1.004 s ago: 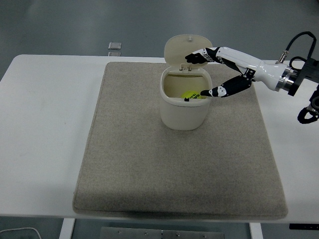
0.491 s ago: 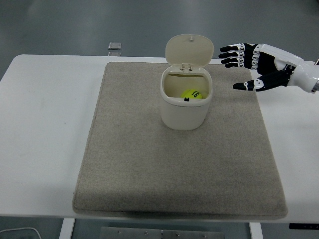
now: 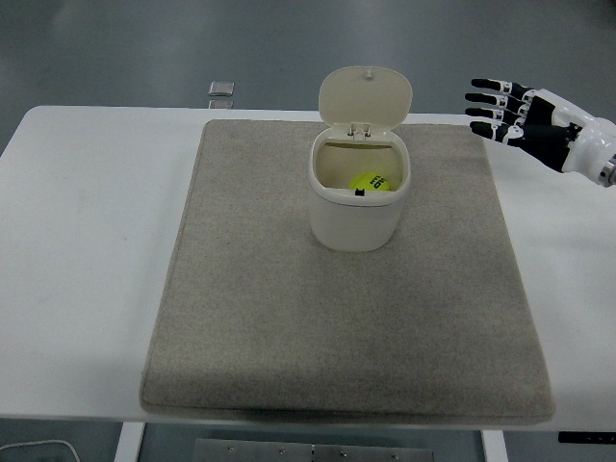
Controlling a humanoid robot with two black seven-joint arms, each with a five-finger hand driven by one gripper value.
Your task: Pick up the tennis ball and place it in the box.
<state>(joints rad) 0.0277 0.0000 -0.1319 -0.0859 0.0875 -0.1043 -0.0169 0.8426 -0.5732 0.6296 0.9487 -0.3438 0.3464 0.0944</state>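
Since the yellow-green felt tennis ball (image 3: 370,181) lay inside the cream plastic flip-lid box (image 3: 357,204), my right hand (image 3: 525,117), fingers spread and empty, hung well clear, the placing apparently done.

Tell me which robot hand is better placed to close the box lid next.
The right robot hand: it is open beside the upright lid of the box, where the tennis ball lies. The left is out of view.
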